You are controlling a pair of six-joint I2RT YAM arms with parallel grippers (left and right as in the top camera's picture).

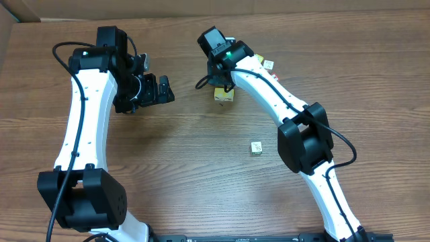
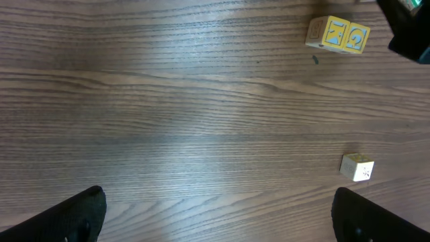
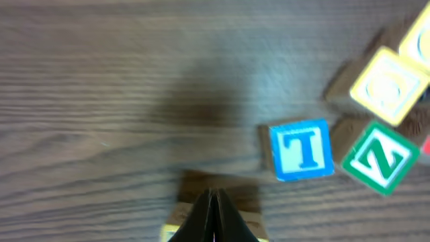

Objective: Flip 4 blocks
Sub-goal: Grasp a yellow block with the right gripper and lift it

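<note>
Yellow is the colour of the piece in work now: the yellow-faced block [image 1: 224,95] under the right arm. The main danger is that the right fingers [image 3: 208,218] have nothing between them. They are pressed fully together, tip to tip, and they stand over the middle of this block instead of around it. If a pinch is wanted, I judge that a lift from here would bring up nothing. If a push is wanted, the narrow closed tip can slide off the wooden top. It can also shove the block sideways into the blue T cube [image 3: 302,151] and disturb the whole group.

The yellow-faced block lies directly under the tips, just beside the blue T cube, at its lower left in the right wrist view. Whether the tips touch the wood I cannot tell. On the opposite side of the blue T cube sits the teal Z block [image 3: 379,158], very near it, and above that one a second yellow block [image 3: 390,87]. A small cream cube [image 1: 256,147] rests alone on the wooden surface [image 1: 201,168], well apart from the blue T cube, toward the robot base.

The left fingers [image 2: 77,215] are spread wide and hold nothing
</note>
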